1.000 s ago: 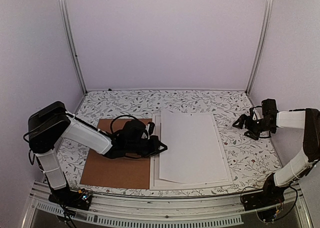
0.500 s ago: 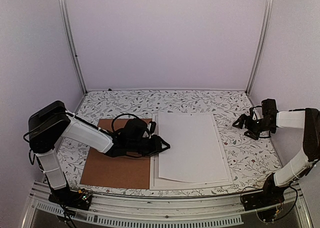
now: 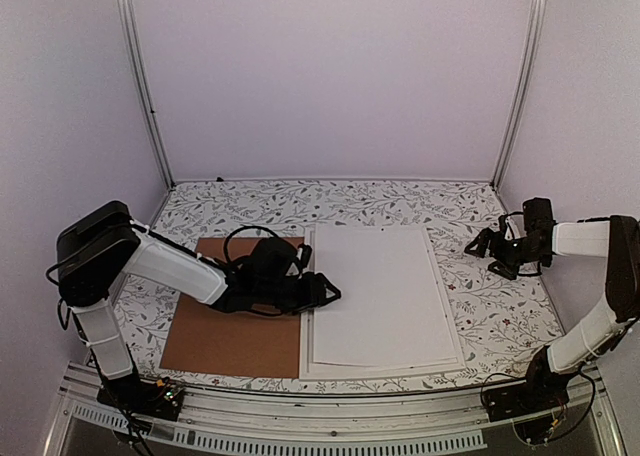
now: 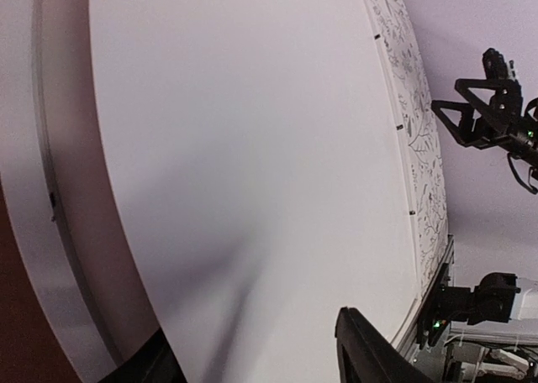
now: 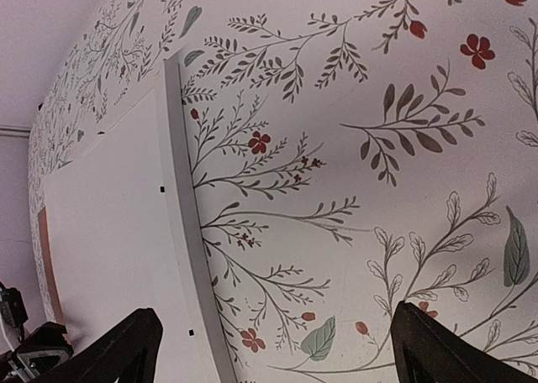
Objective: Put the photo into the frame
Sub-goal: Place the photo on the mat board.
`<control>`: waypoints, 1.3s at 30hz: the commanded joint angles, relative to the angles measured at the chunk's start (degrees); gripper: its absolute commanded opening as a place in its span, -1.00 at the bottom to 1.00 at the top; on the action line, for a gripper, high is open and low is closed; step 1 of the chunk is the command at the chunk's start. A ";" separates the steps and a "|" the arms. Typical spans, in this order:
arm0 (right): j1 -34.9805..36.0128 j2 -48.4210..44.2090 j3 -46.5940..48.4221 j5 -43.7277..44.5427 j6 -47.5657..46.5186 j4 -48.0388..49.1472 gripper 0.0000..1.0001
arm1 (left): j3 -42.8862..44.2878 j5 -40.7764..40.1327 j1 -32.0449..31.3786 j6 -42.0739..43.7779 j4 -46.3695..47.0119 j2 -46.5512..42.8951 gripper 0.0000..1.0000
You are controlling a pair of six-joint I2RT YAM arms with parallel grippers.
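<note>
The photo [image 3: 375, 291] now lies flat with its plain white back upward. A second ago it hung askew, its left edge lifted and a far corner reaching past the rail. Its edges now run parallel with the rails of the frame [image 5: 183, 207], which shows as a thin strip along the left, near and right sides. The left gripper [image 3: 328, 291] has let go. Its fingers [image 4: 370, 358] stand apart at the sheet's left edge with nothing pinched between them. This reads as the placing step just finished, though whether the sheet sits down inside the recess or rests on a rail cannot be told from here. The brown backing board [image 3: 235, 326] lies just beside the frame's left rail, under the left arm, so a retreat leftward would pass low over the board and should rise first to avoid dragging the sheet's edge. The right gripper [image 3: 478, 246] hangs wide open and holds nothing. It is well apart from the frame's right rail, with the floral table [image 3: 250, 206] showing between them, which gives room on that side.
</note>
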 commanded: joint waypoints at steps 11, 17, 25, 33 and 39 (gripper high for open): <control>-0.36 0.79 -0.46 -0.99 -0.57 1.41 0.98 | 0.64 -3.50 0.16 2.18 -4.56 -3.87 0.24; -0.33 0.14 -1.35 -1.20 -0.57 1.88 0.98 | -0.31 -6.06 0.17 2.66 -6.07 -5.58 0.24; 0.24 -2.86 -2.03 -0.70 -0.55 1.65 0.98 | 1.46 -16.07 0.31 9.65 -16.92 -10.36 0.30; 9.77 -6.14 1.28 7.62 -0.33 -1.57 0.98 | 3.79 -24.63 4.56 18.81 -29.32 -17.96 0.42; 22.11 -8.69 4.38 14.77 2.65 -2.45 0.98 | -3.31 -19.48 15.26 23.50 -28.23 -27.61 0.67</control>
